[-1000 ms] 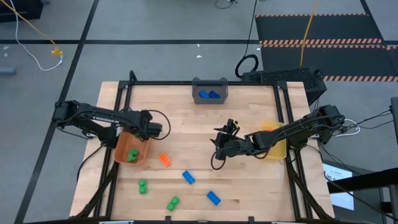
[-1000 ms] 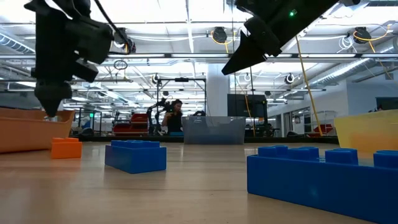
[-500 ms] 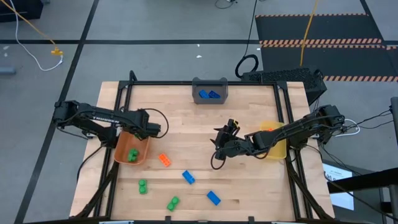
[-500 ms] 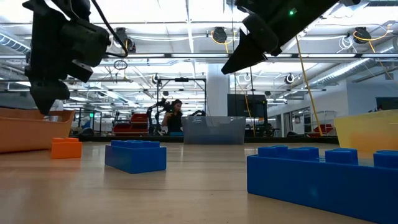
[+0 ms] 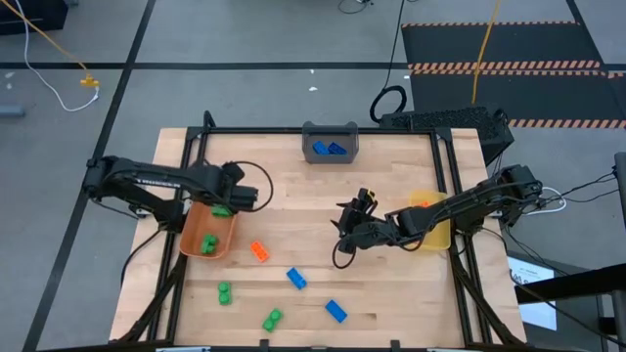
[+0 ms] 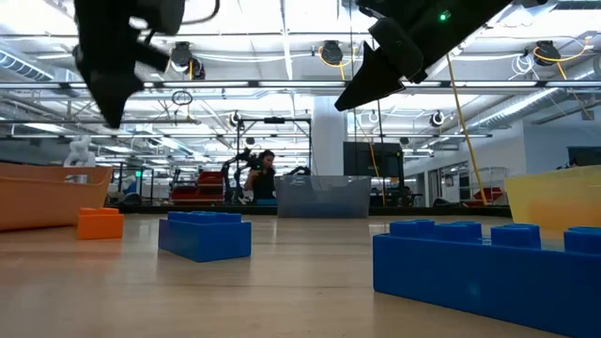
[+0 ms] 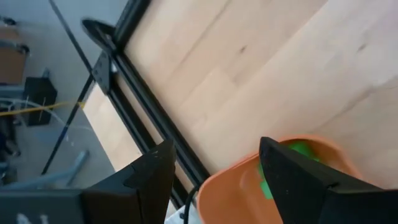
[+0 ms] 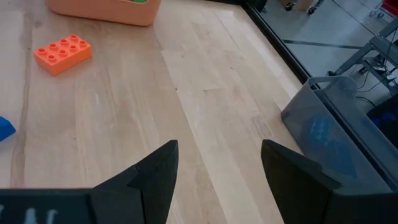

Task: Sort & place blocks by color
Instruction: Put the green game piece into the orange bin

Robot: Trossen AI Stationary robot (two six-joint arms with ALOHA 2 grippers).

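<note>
Loose blocks lie flat on the wooden table: an orange block [image 5: 259, 251], two blue blocks [image 5: 295, 279] [image 5: 335, 311] and two green blocks [image 5: 224, 292] [image 5: 272, 319]. More green blocks [image 5: 208, 242] lie in the orange bin [image 5: 192, 238] at the left, and blue blocks [image 5: 330, 149] lie in the grey bin [image 5: 331, 130] at the far edge. My left gripper [image 5: 254, 198] hangs open above the orange bin's far rim [image 7: 249, 171], holding nothing. My right gripper [image 5: 343, 231] hovers open over the table's middle with nothing between its fingers [image 8: 155, 177].
A yellow bin [image 5: 431, 223] stands at the right edge under my right arm. Black frame rails [image 5: 196, 147] run along the table's sides. Bare wood lies between the orange bin and my right gripper, and between the grey bin and the loose blocks.
My left gripper has risen from just above the orange bin to well above it, shifting slightly toward the table's right and far side. My right gripper has kept still. No block has moved.
</note>
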